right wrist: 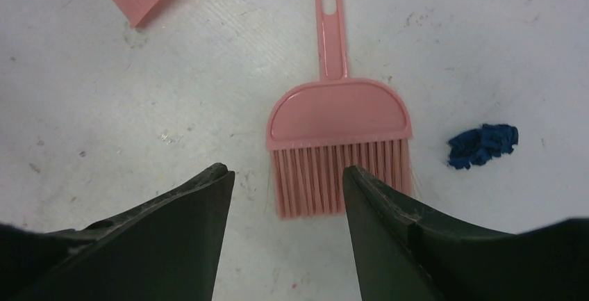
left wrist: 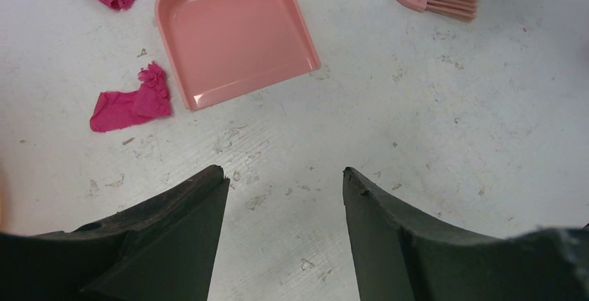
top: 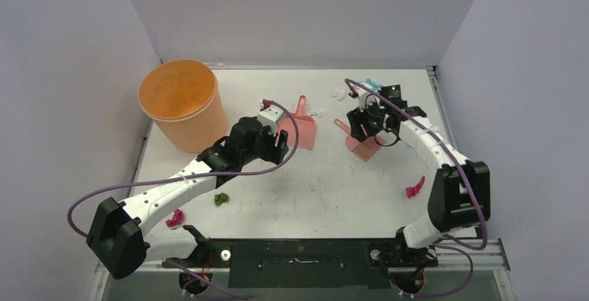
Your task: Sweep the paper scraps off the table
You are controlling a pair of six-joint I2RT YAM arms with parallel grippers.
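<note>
Top external view: two arms poise over a speckled white surface (top: pixel 326 190) strewn with crumpled paper scraps (top: pixel 415 188). There are magenta ones near the right edge and the near left corner, a green wad (top: pixel 221 199) toward the near edge, and white and teal wads (top: pixel 373 83) toward the far right corner.

The right gripper (top: pixel 362 126), jaws spread and holding nothing, hovers over the bristle end of a pink plastic hand brush (right wrist: pixel 338 134) lying flat right of the surface's middle. A dark blue wad (right wrist: pixel 483 144) lies just beside the brush. The left gripper (left wrist: pixel 285 176), likewise spread and empty, hangs near a pink plastic dustpan (left wrist: pixel 236 33) whose mouth faces it, with two magenta wads (left wrist: pixel 132 103) beside the pan. An orange round plastic bucket (top: pixel 182 103) stands at the far left corner.

The step in hand appears to be taking up the tools. The brush is best gripped by its slim handle or across its solid back, not by the bristles. The pan is best held by its handle, lip flat to the surface so wads cannot slip under.
</note>
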